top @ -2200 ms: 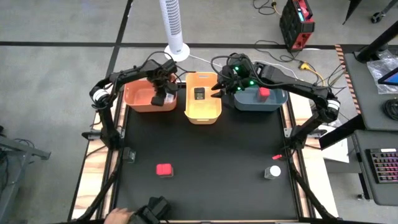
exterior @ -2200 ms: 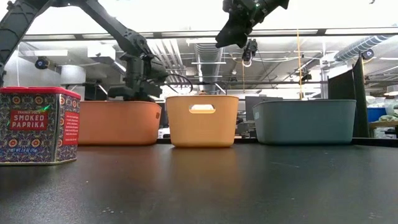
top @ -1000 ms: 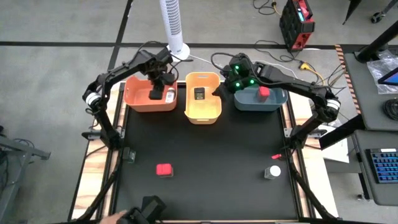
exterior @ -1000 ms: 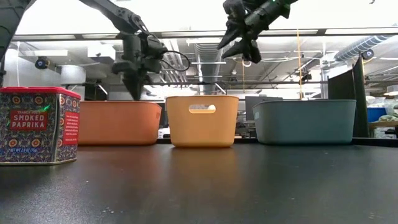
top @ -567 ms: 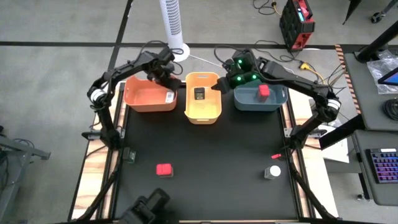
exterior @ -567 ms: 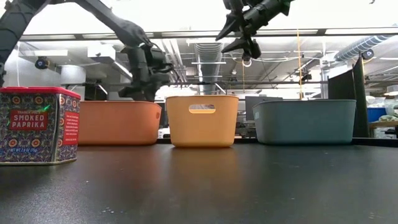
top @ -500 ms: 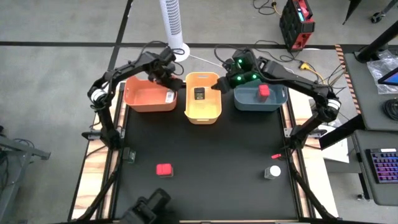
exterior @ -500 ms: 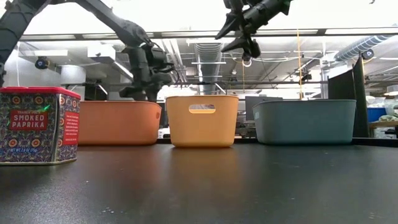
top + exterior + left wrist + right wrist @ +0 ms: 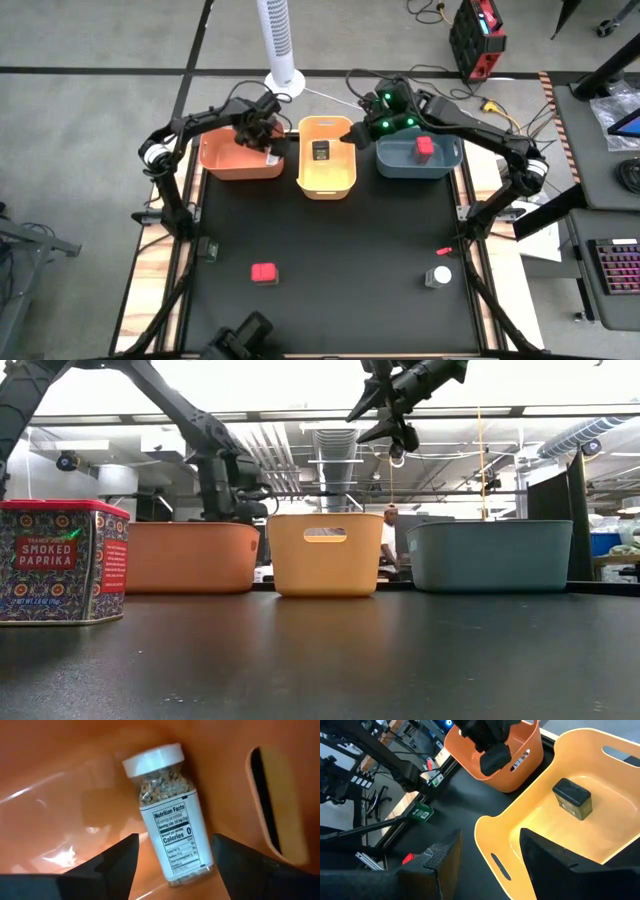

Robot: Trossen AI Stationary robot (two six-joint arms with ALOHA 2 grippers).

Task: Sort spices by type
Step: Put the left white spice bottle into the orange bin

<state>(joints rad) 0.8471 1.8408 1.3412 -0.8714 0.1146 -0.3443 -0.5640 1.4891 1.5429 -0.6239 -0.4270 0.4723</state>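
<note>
A clear white-capped jar lies on its side on the floor of the orange bin. My left gripper hangs open over it, pointing down, with a finger on either side of the jar's base end. My right gripper stands open and empty high above the yellow bin, in which a black box lies. A red box sits in the blue-grey bin. On the table stand a red paprika tin and a second white-capped jar.
The three bins stand in a row along the table's far edge. A thin red stick lies near the right edge, just beyond the jar. A white tower fan stands behind the table. A person shows far off in the room.
My left gripper has rolled about its own axis. The right arm has hardly moved.
</note>
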